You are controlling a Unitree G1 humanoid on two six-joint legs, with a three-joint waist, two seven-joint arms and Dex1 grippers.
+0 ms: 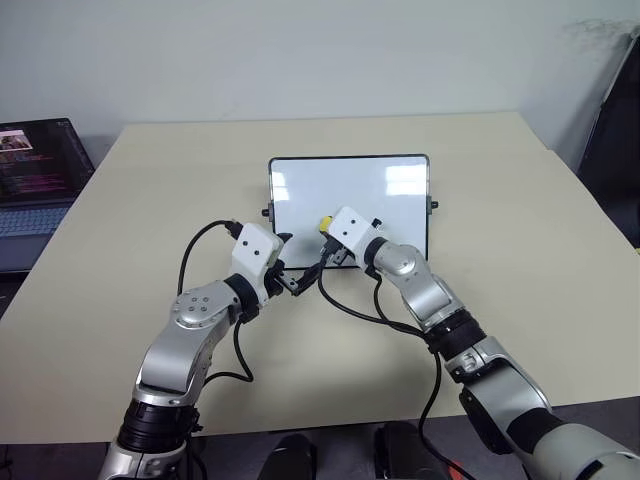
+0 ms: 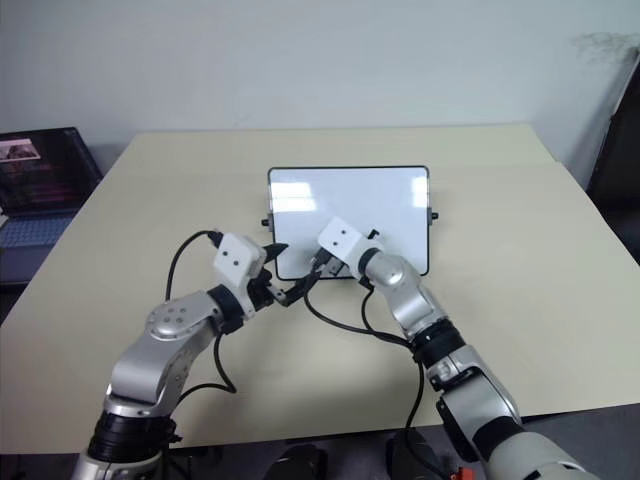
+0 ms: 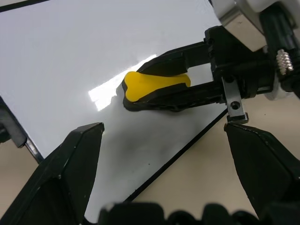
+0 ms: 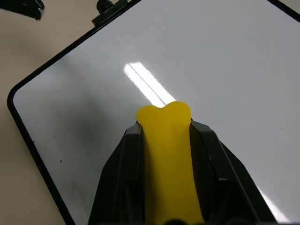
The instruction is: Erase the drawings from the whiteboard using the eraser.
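The right gripper [image 3: 197,77] is clamped tight on the eraser [image 3: 154,86], yellow block pinched between the two black fingers with its rounded tip poking out ahead of them, long axis running straight along the gripper's own line. Its dark underside looks to sit on or just off the whiteboard [image 1: 395,215], near the board's lower left part, close to the near frame edge. The board stands upright on the worktop [image 1: 520,300], long side across the robot's front.

And the drawings? No numerals can be made out on the white surface from here (a few tiny dark specks near the frame in the right wrist view, nothing readable). So the board lies ahead of and mostly to the right of the eraser tip, and any remaining sweep would have to run that way, sideways to the eraser's long axis.

The left gripper [image 1: 291,282] waits just beside the board's near left corner, jaws spread wide, holding nothing. The right arm is plainly the working one.
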